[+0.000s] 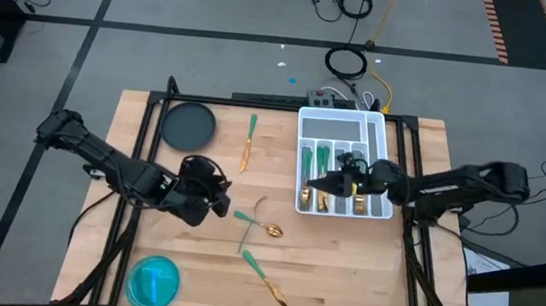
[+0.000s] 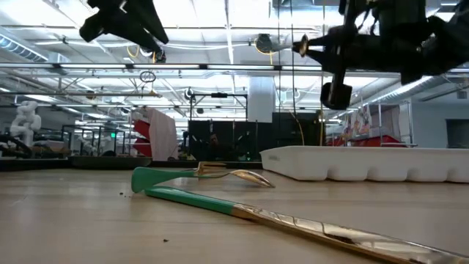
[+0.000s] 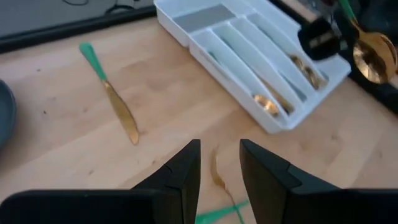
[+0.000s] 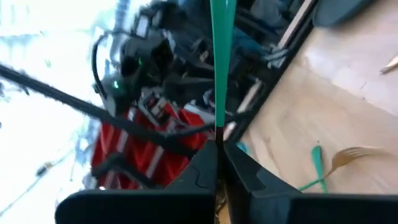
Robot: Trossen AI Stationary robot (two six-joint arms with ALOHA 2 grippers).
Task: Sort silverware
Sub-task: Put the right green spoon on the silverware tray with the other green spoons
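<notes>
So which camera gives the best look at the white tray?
The high view: the whole white tray shows from above, every compartment visible. The left wrist view shows most of it slanted, the low view only its side wall, and the right wrist view doesn't show it.

White compartment tray [image 1: 387, 134], dark plate [image 1: 188, 123], blue bowl [image 1: 153, 282].

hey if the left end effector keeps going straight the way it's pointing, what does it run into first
Probably the fork lying on the table just ahead of the left end effector, whose fingers are open. Farther along sits the white tray. Depth is uncertain.
</notes>
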